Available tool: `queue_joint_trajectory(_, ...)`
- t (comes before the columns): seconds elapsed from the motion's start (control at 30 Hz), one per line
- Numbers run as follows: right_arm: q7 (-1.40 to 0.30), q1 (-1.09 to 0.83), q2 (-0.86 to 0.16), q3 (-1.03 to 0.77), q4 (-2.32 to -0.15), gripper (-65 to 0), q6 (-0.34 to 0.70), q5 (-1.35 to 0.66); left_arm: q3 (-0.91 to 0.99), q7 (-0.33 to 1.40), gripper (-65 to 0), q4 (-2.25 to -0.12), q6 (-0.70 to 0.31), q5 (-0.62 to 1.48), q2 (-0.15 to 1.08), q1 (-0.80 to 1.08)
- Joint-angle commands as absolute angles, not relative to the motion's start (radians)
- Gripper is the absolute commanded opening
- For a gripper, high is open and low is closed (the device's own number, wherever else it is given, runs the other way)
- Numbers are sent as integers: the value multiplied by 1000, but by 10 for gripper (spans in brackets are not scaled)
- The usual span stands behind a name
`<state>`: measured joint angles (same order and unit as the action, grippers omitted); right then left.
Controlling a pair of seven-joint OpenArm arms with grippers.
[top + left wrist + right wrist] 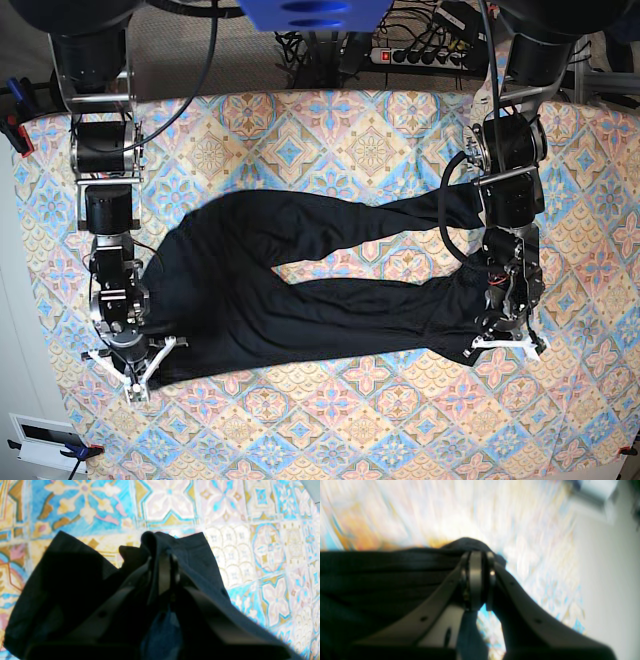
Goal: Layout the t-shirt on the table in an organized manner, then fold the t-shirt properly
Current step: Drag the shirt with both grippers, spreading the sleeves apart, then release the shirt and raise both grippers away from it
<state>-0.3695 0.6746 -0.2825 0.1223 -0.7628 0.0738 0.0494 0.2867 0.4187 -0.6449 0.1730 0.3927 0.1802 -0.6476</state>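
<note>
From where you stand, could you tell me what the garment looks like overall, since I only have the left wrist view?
Observer: In the base view the t-shirt lies spread across the table, stretched lengthwise between the two arms.
Operator: Thank you. Is the other arm holding it as well?
Observer: Yes, the right gripper has its jaws shut on a bunched edge of the fabric.
Operator: And where does my left gripper sit on it?
Observer: The left gripper pinches the opposite end, on the table's right side in the base view.
</note>
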Motion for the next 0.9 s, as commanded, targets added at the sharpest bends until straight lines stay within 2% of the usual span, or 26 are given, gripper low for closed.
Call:
queue_joint_trajectory(0.0,-371,687,-302,116,-766,-650,59,58,286,394,-650,-662,170,387,189,-680)
queue_joint_trajectory(0.07,-371,687,-302,117,-766,-649,59,58,285,394,-646,-662,170,387,188,-677)
queue_joint_trajectory(0.13,-371,687,-302,119,-766,-631,59,58,285,394,-600,-661,170,386,188,-677)
queue_joint_trajectory(0.2,-371,687,-302,122,-766,-591,59,59,285,394,-525,-661,170,386,188,-677)
queue_joint_trajectory(0.37,-377,687,-288,124,-766,-439,59,61,285,400,-304,-661,163,386,188,-677)
queue_joint_trajectory(0.47,-378,687,-275,124,-766,-380,61,61,285,429,-227,-662,163,386,189,-677)
queue_joint_trajectory(0.67,-378,685,-275,125,-768,-292,62,62,285,487,-161,-665,162,390,193,-677)
queue_joint_trajectory(0.77,-378,673,-280,125,-776,-272,62,62,285,507,-154,-674,162,397,196,-677)
queue_joint_trajectory(0.87,-378,579,-280,113,-843,-267,62,62,289,547,-155,-817,162,398,196,-627)
